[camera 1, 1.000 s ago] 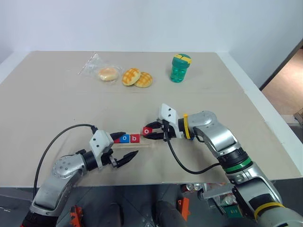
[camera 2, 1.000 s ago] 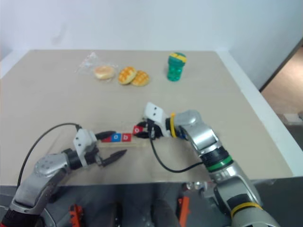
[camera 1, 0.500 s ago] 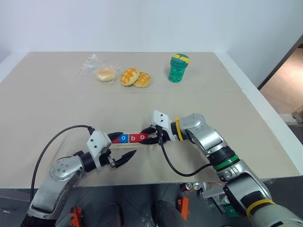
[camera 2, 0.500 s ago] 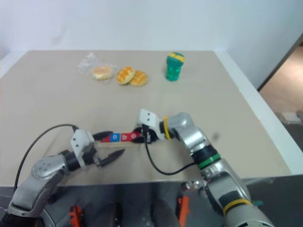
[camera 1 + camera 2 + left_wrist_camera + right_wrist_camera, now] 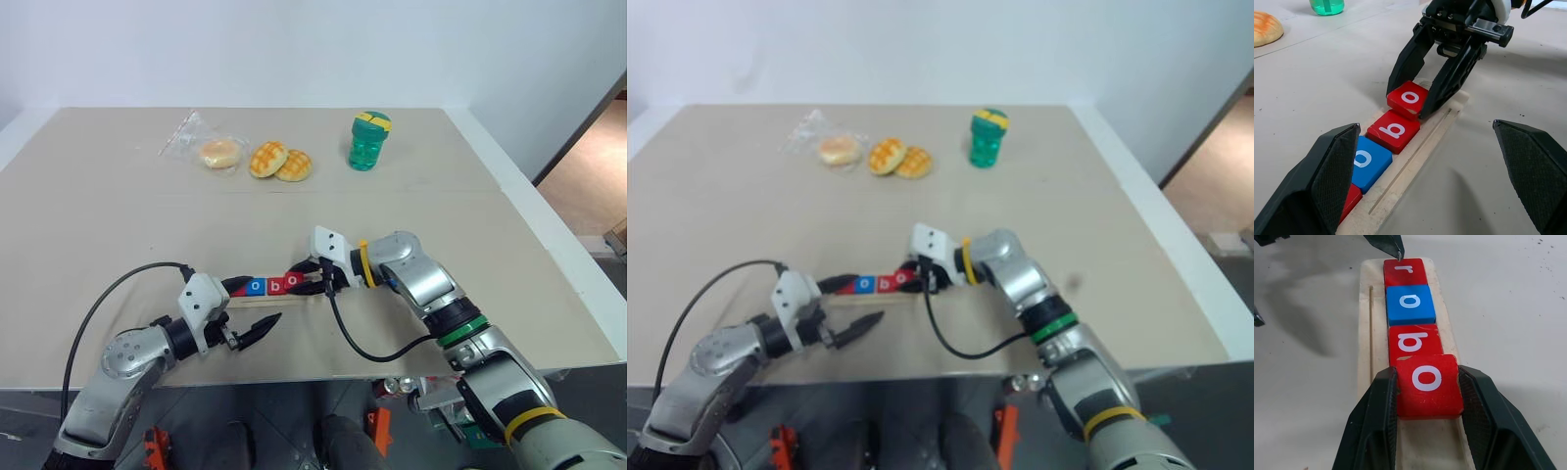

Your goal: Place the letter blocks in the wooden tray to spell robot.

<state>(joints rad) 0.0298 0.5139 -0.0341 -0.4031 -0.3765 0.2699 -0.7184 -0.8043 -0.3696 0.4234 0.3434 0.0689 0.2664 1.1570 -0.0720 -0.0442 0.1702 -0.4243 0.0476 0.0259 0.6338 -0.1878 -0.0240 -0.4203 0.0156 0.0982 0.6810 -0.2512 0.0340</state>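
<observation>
The wooden tray lies near the table's front edge, between my 2 grippers. From the left it holds a red r, a blue o and a red b. My left gripper stands spread open at the tray's left end, one finger tip beside the r. My right gripper is clamped on a second red o, tilted against the b. Far back sit a bagged bun, 2 buns and a green bottle.

Red r block, blue o block, red b block, pale wooden tray
</observation>
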